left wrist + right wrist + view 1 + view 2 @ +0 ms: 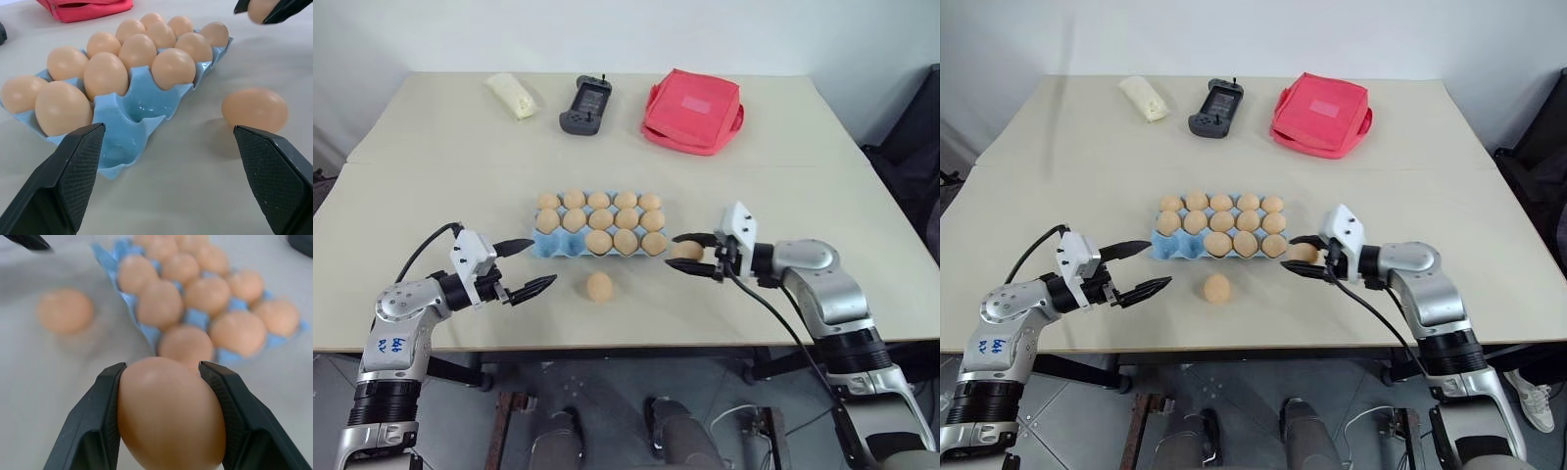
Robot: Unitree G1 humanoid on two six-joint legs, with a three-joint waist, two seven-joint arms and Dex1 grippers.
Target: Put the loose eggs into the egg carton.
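1. on the table [431, 196] in the left eye view, the egg carton [546, 245] is sitting in the middle, between the two arms, so both can reach it. the right gripper [674, 252] is squeezing one egg [688, 251] just beside the carton's right end, probably to carry it to a cup. the left gripper [543, 260] is hanging with its fingers spread wide and gripping nothing, near the carton's left end. one loose egg [599, 286] is lying on the table just in front of the carton.
2. in the right eye view, i am counting thirteen eggs sitting in the carton. far behind it are lying one red pouch [1320, 113], one black handheld gadget [1216, 108] and one pale packet [1143, 98], all well apart from the eggs.
3. in the left wrist view, two cups at the near corner of the carton are showing bare blue. that is matching the two eggs outside it. the loose egg is lying just beyond the tip of the right finger.
4. in the right wrist view, the two black fingers are pressing on both sides of the egg, so it is not falling.
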